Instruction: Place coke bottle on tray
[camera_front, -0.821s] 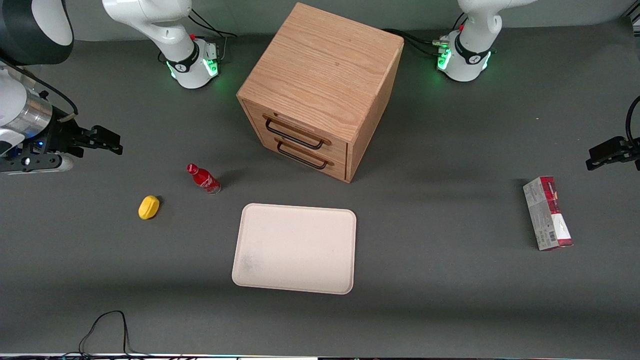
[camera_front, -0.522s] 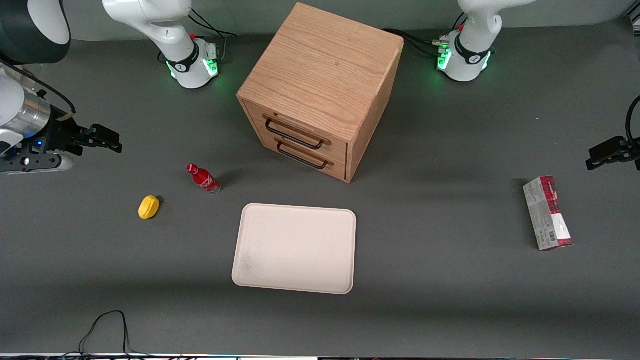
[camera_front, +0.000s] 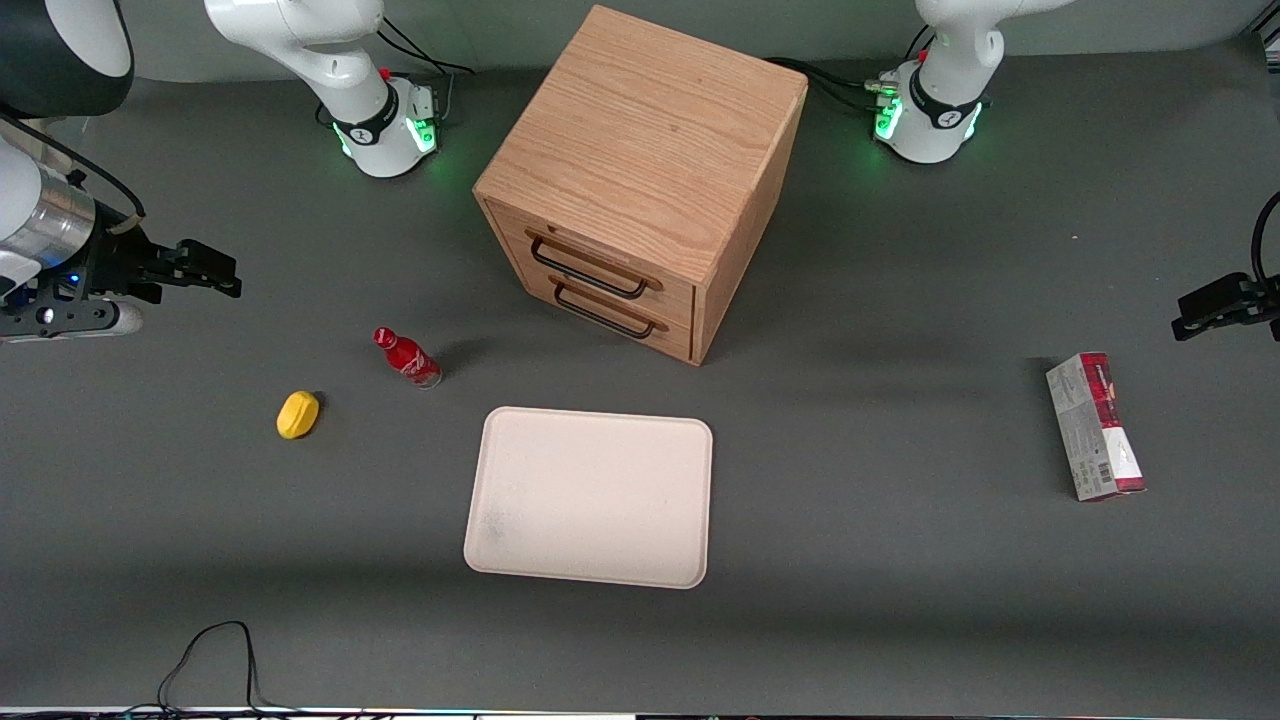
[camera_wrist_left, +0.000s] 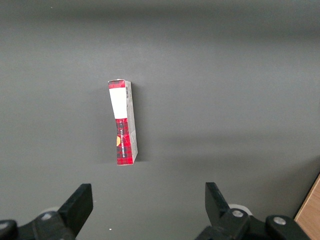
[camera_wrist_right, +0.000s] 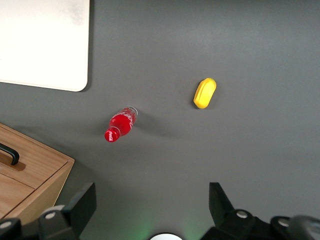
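Gripper (camera_front: 215, 270) raised at working arm's end of table, fingers (camera_wrist_right: 80, 205) spread wide, nothing between, well apart from coke bottle (camera_front: 407, 358). Coke bottle upright on grey table (camera_front: 900, 560), near tray (camera_front: 590, 497) corner but off it, farther from front camera than tray. Yellow lump (camera_front: 297, 414) beside bottle. Wooden drawer cabinet (camera_front: 640, 180) nearby.

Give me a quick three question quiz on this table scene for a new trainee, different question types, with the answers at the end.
1. True or false: the coke bottle lies on the tray.
2. Which is nearer the front camera: A) the yellow lump or B) the bottle?
3. Fill in: the gripper, above bare table toward the working arm's end, is ____.

Key: 1 false, it stands on the table beside the tray. 2 A. 3 open, holding nothing.
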